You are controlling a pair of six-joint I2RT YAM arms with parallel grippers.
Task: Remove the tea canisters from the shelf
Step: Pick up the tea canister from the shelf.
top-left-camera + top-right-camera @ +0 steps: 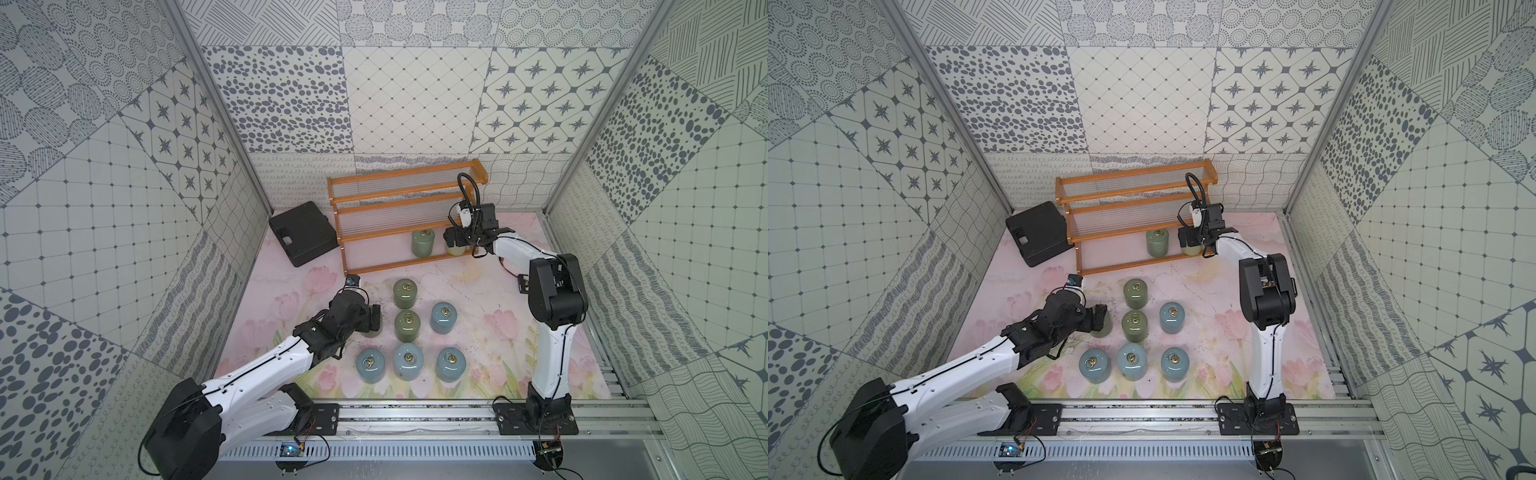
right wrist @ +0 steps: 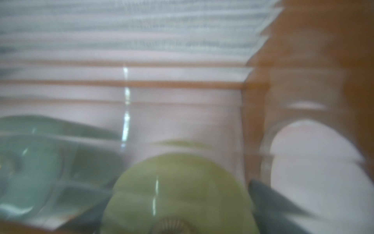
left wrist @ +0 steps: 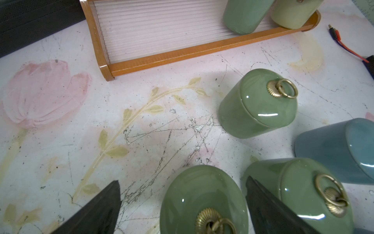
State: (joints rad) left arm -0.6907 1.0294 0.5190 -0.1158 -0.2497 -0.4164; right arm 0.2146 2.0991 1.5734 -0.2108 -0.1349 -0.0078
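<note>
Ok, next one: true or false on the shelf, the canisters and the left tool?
1. The shelf holds two canisters. True.
2. Four blue canisters stand on the table. True.
3. The yellow canister is on the table. False: it stands on the shelf's bottom tier.
4. The left tool grips a green canister. False: it is open, with its jaws either side of that canister.

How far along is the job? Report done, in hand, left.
Done: seven canisters on the table, the left gripper open around a green one. In hand: the right gripper, open, straddles the pale yellow canister on the shelf's bottom tier. Left: that one and the green canister beside it.
</note>
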